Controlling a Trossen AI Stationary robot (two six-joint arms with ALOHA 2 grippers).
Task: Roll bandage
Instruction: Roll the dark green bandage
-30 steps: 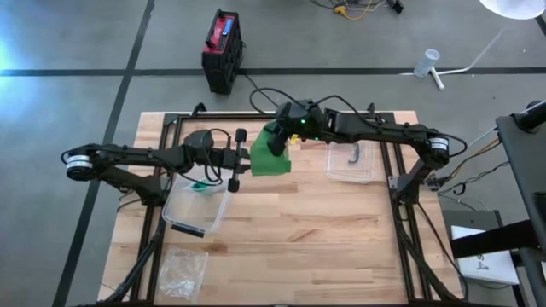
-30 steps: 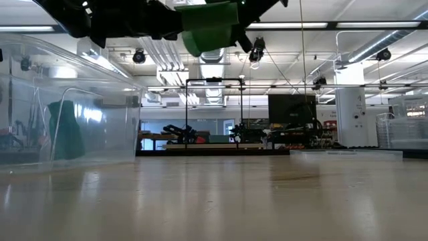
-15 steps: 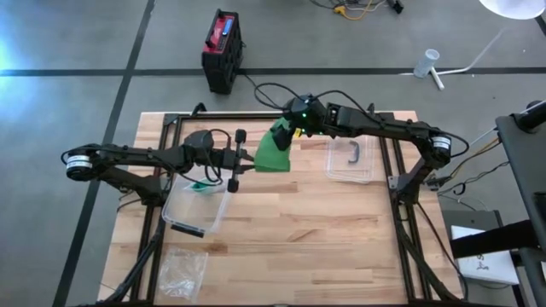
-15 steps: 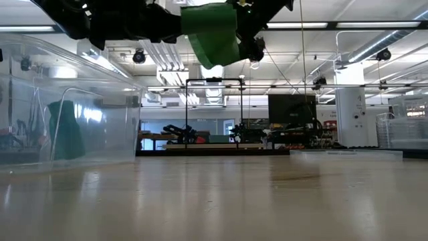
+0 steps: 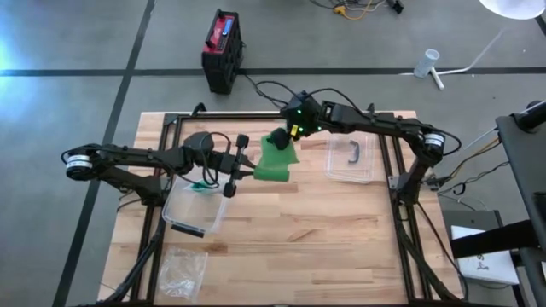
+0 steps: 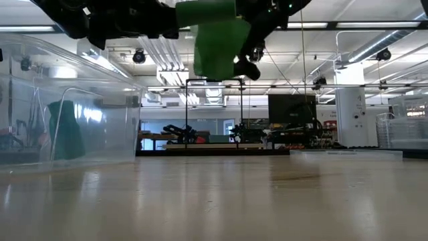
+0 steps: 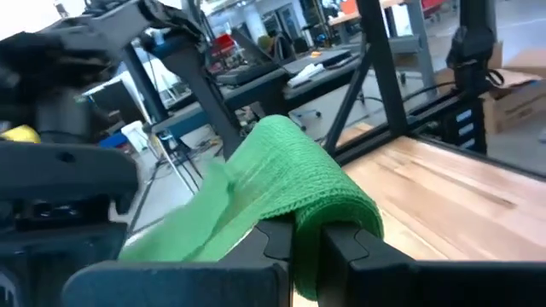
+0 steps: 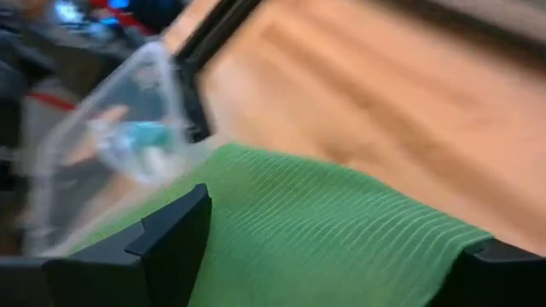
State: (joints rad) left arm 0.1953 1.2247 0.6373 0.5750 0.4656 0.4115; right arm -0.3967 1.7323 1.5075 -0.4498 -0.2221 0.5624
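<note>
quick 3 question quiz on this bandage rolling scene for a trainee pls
1. True or false: the green bandage is lying flat on the table.
2. Which grippers hold the bandage? A) left only B) right only C) both
3. Fill in: the clear container below the left gripper in the high view sits toward the table's ____ side.

Key:
1. False; it hangs in the air between the arms.
2. A; the left gripper clamps it and the right gripper is open.
3. left
</note>
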